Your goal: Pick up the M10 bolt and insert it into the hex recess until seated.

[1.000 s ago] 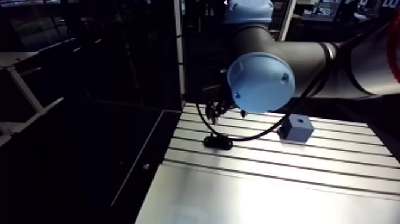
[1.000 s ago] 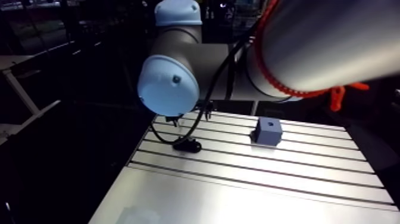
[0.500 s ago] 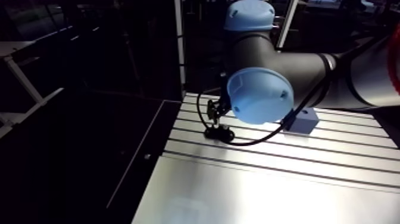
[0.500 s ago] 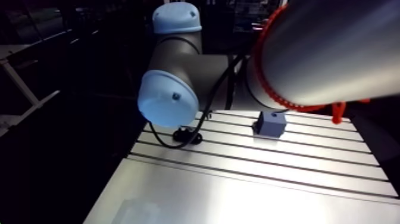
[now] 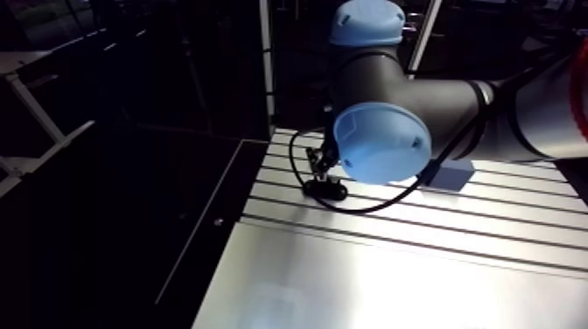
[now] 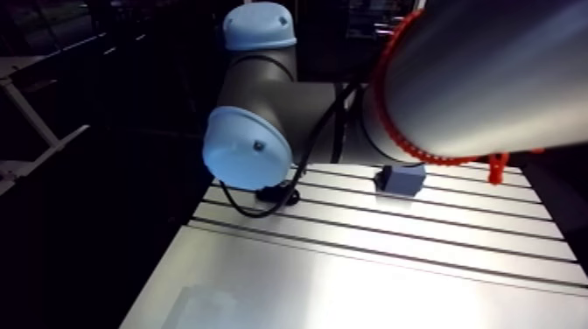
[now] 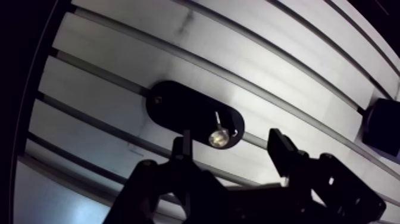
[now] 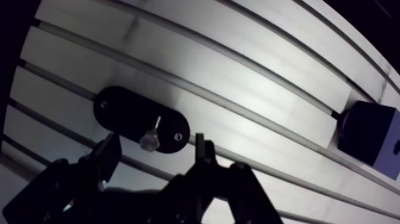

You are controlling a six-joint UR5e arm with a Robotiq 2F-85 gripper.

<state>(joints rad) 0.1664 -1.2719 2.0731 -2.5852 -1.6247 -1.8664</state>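
Observation:
In the wrist view a small silver bolt (image 7: 219,137) stands on a black oval plate (image 7: 178,107) that lies on the slotted aluminium table (image 7: 119,42). My gripper (image 7: 231,146) is open just above the plate. Its two dark fingertips (image 7: 182,146) flank the bolt, which sits nearer one of them and touches neither. A blue block (image 8: 366,138) with a hole in its top rests on the table off to one side of the gripper. In the arm view the gripper (image 5: 318,163) hangs low over the black plate (image 5: 325,186), and the arm half hides the blue block (image 6: 402,179).
Parallel slots run across the table (image 5: 490,236). A smooth bright stretch of tabletop (image 6: 350,289) lies toward the front. The table's left edge (image 5: 229,210) drops off into darkness close beside the black plate.
The gripper has come down from well above the black plate to just over it. The arm view shifted with the arm, and the forearm now covers more of the blue block.

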